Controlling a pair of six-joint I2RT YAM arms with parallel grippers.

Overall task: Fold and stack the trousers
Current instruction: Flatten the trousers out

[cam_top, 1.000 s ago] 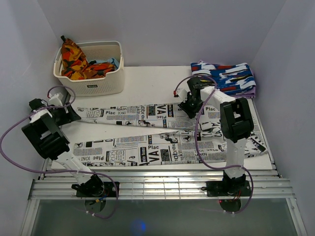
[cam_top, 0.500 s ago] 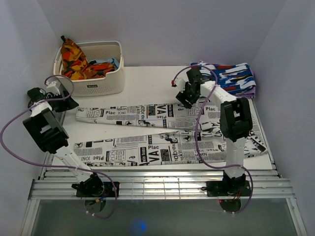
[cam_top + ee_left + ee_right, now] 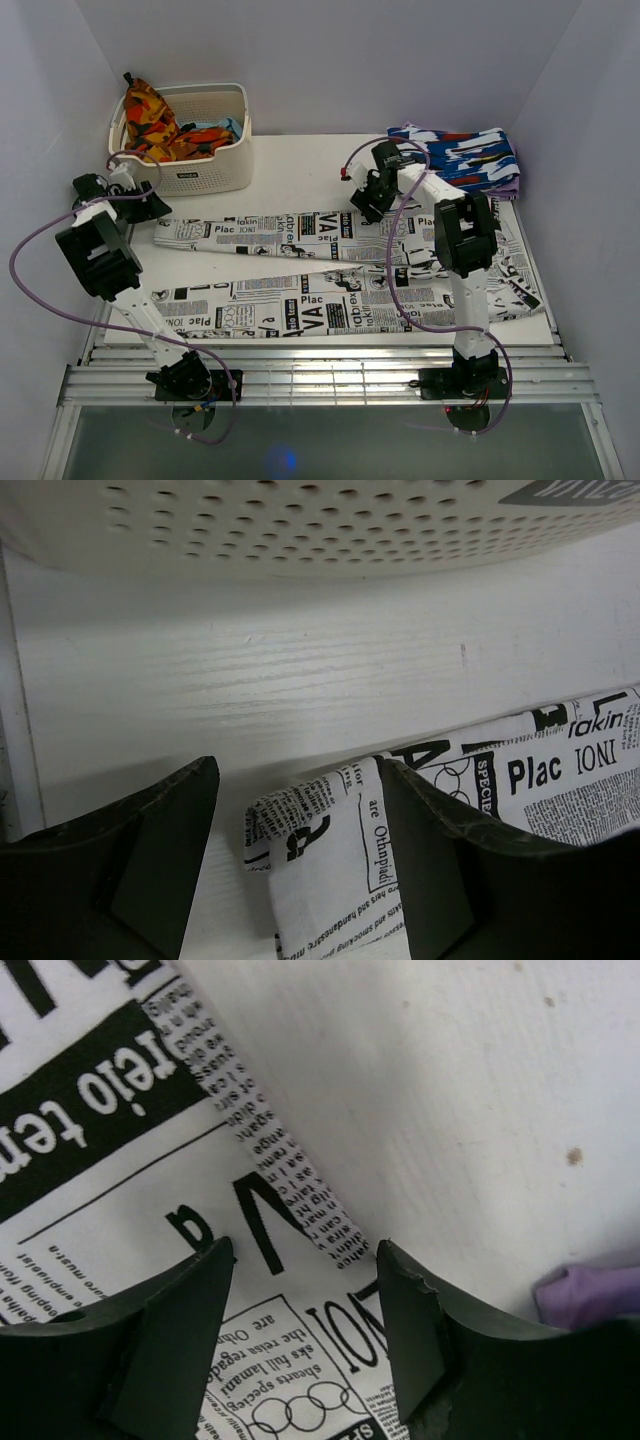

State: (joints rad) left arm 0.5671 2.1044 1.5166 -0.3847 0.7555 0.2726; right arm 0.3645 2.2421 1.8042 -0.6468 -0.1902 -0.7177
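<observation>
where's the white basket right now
In the top view the basket sits at the far left corner of the table, just beyond the left end of the trousers spread across the middle.

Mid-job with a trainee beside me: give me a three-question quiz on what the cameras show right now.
1. True or false: the trousers are already folded and stacked.
2. The basket stands at the table's far: A) left corner, B) right corner, C) middle.
3. Fill in: the left end effector and right end effector both have jaws standing ____.
Key: 1 false, they lie spread flat with legs apart; 2 A; 3 open.
</observation>
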